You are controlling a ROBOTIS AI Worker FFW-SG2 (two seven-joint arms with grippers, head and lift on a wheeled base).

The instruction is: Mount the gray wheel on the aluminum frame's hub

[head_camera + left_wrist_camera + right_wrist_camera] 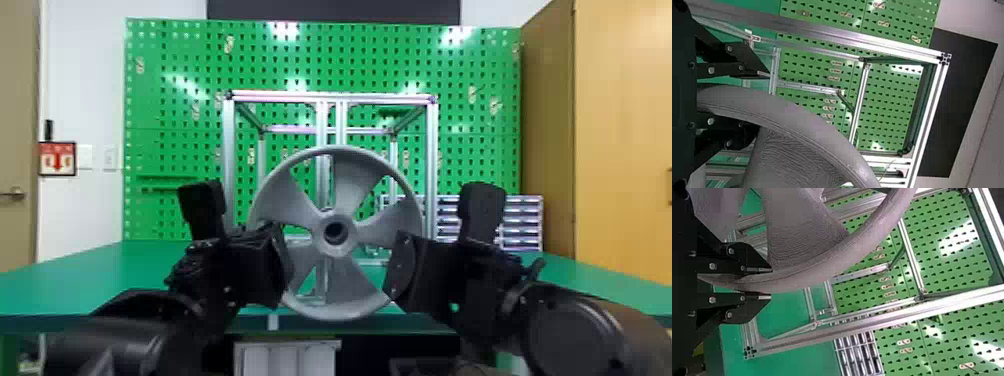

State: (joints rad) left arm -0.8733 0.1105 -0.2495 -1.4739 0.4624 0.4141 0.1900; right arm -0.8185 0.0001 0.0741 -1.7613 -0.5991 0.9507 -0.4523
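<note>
Ahead of me, a green pegboard w/ bright glare spots rises behind my green desk; white wall in bkgd, dark panel up top. On my L: tan door, red/white sign. On my R: tall wood cab., drawer unit nearby.

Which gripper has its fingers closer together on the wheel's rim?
The right gripper: its fingers sit snug against the gray wheel. The left gripper also has it between its fingers, but they stand wider apart.
</note>
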